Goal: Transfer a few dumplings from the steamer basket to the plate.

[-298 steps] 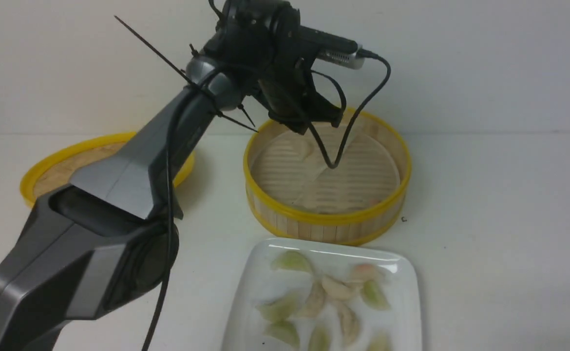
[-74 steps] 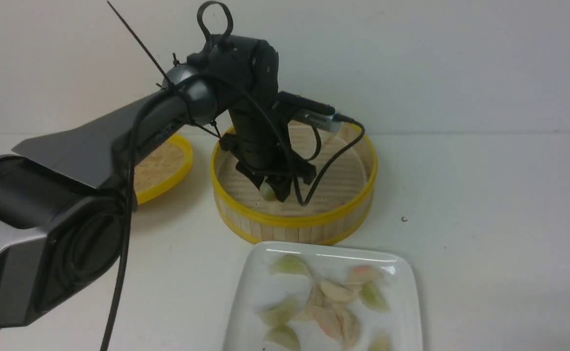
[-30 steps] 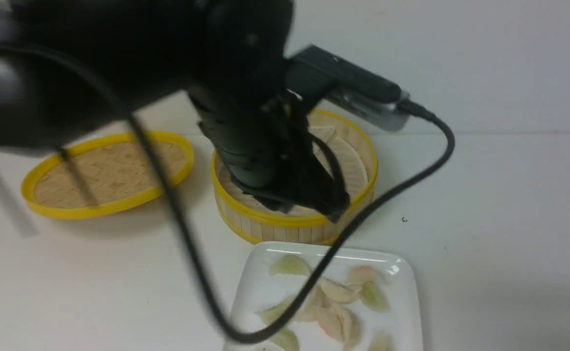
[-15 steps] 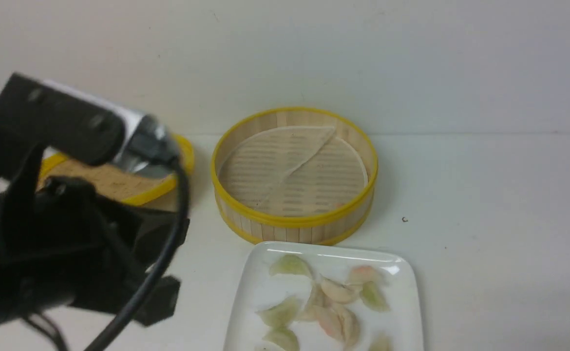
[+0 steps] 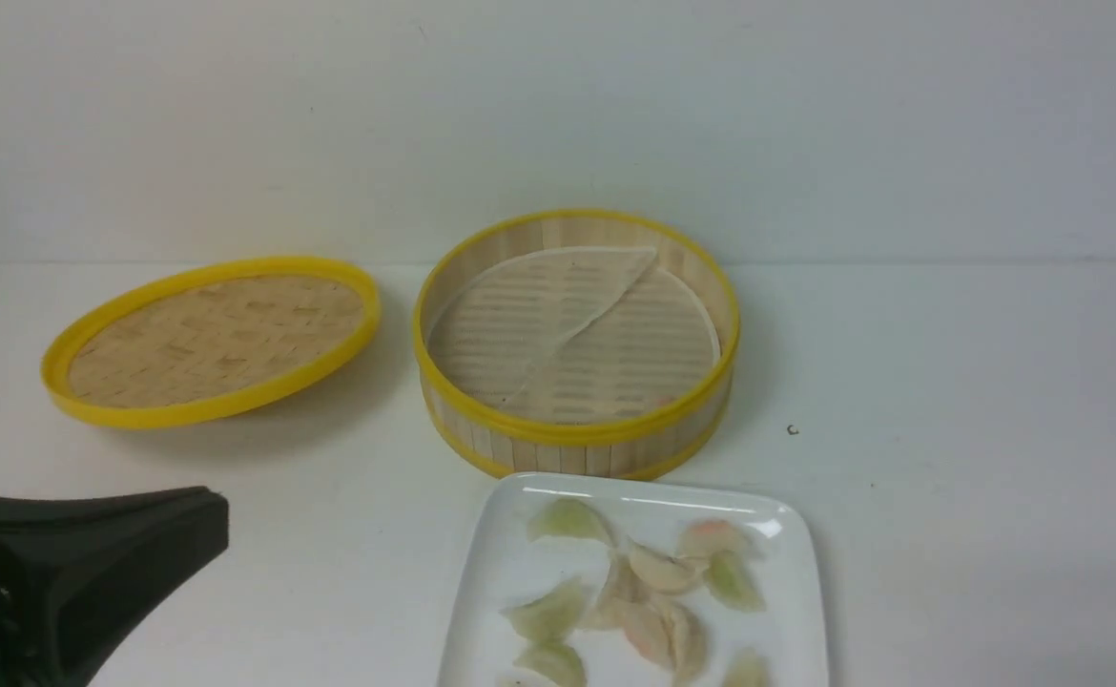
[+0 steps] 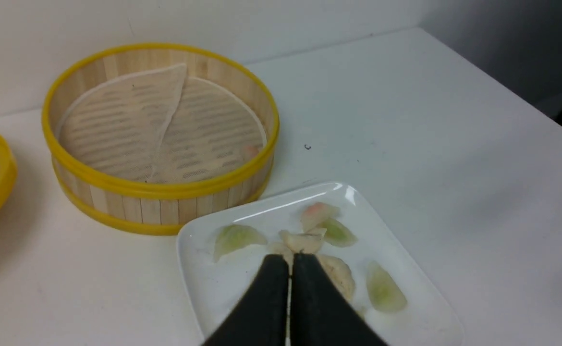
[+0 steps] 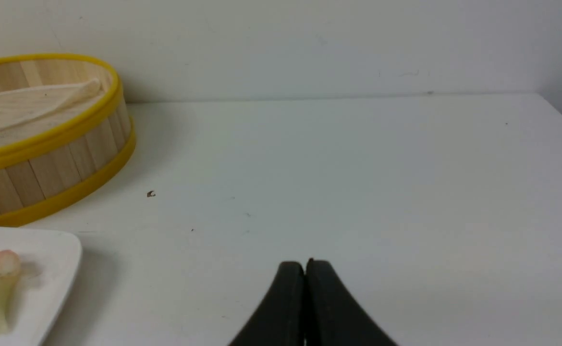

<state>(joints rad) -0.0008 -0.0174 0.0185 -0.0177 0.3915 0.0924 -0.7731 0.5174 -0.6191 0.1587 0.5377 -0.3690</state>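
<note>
Your left gripper (image 6: pixel 290 262) and right gripper (image 7: pixel 305 269) both have jaws pressed together, holding nothing. The dumplings (image 5: pixel 658 572) lie on the white plate (image 5: pixel 491 572); the steamer basket (image 5: pixel 577 434) looks nearly empty. They seem soft, slippery: pinch the thick middle gently.

The steamer basket (image 5: pixel 577 448) has pale bamboo slats between bright yellow rims, a striped slatted floor and a whitish liner sheet (image 5: pixel 529 315). The lid (image 5: pixel 210 339) beside it shows a tan woven herringbone pattern inside a yellow rim. The plate (image 5: pixel 510 563) is glossy white. The dumplings (image 5: pixel 649 596) are translucent pale green and pinkish-cream. The desk (image 5: pixel 949 429) is plain white with a tiny dark speck (image 5: pixel 791 430). Both end effectors, left (image 6: pixel 289 269) and right (image 7: pixel 305 269), are matte black.
</note>
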